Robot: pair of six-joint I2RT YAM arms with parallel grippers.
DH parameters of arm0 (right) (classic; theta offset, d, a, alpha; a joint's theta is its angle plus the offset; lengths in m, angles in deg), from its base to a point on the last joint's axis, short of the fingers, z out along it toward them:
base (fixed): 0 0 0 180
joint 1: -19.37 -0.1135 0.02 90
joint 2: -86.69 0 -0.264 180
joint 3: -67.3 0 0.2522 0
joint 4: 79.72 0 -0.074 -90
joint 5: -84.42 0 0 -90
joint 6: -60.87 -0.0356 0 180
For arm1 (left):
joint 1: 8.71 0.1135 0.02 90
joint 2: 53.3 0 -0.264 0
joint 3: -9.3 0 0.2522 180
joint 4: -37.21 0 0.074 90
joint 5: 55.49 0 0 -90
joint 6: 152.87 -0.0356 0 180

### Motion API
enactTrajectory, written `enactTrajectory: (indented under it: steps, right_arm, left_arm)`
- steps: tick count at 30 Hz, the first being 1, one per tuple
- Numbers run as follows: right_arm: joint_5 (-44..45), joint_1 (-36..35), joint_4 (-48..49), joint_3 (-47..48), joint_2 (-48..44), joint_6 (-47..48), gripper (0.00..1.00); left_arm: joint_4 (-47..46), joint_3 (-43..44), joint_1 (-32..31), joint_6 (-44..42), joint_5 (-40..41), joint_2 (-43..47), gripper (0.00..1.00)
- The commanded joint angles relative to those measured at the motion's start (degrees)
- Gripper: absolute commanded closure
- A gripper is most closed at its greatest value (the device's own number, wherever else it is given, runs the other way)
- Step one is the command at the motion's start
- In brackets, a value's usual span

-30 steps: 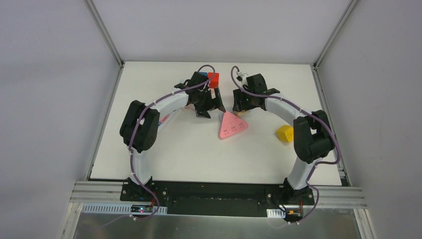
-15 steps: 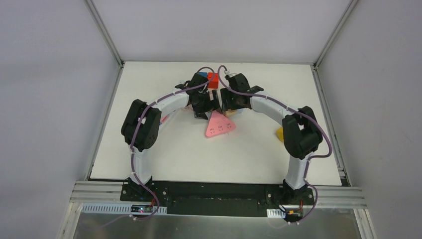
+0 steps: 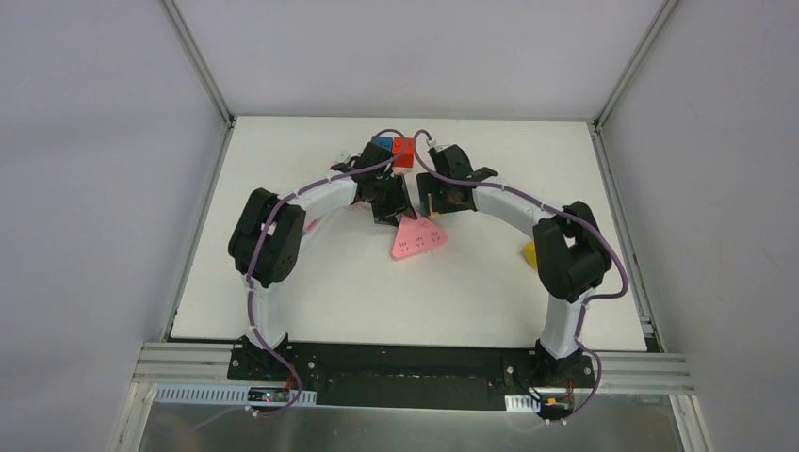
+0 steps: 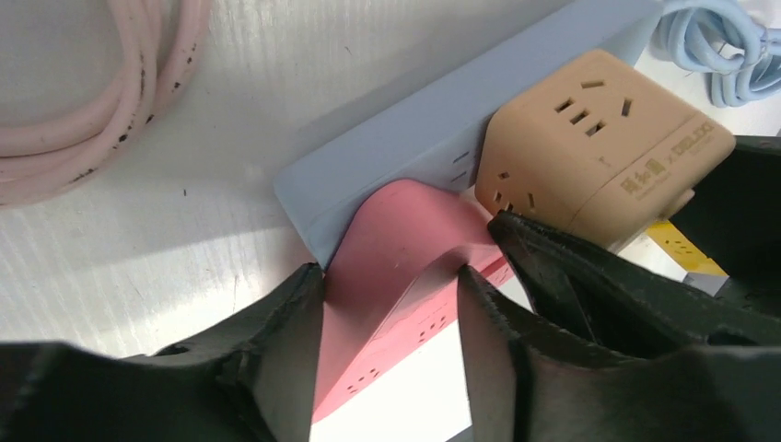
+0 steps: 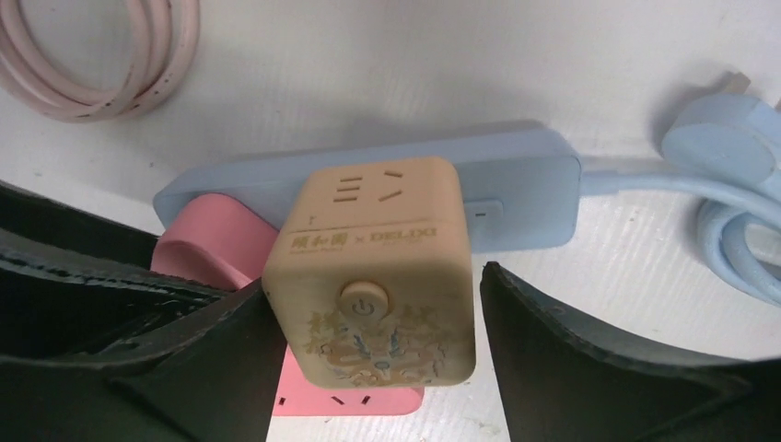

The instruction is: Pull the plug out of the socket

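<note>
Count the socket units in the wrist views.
3: blue strip behind; tan cube against it, inside the right hand; pink unit inside the left hand. Others may be hidden.

Cube plug (image 5: 368, 276) looks smooth, probably matt plastic.

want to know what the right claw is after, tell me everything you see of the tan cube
The tan cube is a rounded matte plastic adapter with socket slots on its faces, a round power button amid a faint pattern, and DELIXI printed on one side. It looks plugged into the blue-grey power strip, overlapping the pink triangular socket. The right claw straddles it, open, one finger seemingly touching.
</note>
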Motion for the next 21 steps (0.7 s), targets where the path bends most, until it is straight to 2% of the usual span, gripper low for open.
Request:
enactTrajectory:
  steps: [1, 5, 11, 13, 15, 19, 21]
  right_arm:
    - [0.6, 0.07, 2.88, -1.66, -4.26, 1.58, 0.29]
    - [0.4, -0.06, 7.39, -4.63, -5.21, 1.58, 0.49]
    - [-0.79, -0.38, 10.26, -6.22, -8.64, 3.78, 0.73]
    - [-2.44, -0.45, 9.67, -5.88, -9.3, 3.13, 0.8]
    - [-5.69, -0.4, 8.88, -5.67, -9.83, 2.2, 0.85]
    - [-14.08, -0.16, 9.76, -6.84, -11.51, 2.46, 0.88]
    - [-16.2, -0.16, 9.06, -6.07, -11.56, 2.65, 0.91]
  left_arm:
    - [2.92, -2.46, 0.85, -1.26, 3.48, -0.65, 0.57]
    - [4.4, -2.64, 0.97, -1.25, 4.39, -1.14, 0.65]
    - [6.94, -2.62, 1.0, -2.13, 6.2, -1.44, 0.68]
    - [7.43, -2.29, 1.06, -2.77, 6.55, -1.54, 0.67]
    - [6.07, -2.34, 1.26, -3.81, 4.5, -1.6, 0.61]
    - [2.19, -1.92, 1.85, -5.2, -1.52, -2.62, 0.49]
    - [1.69, -1.15, 1.94, -5.81, -2.86, -2.94, 0.47]
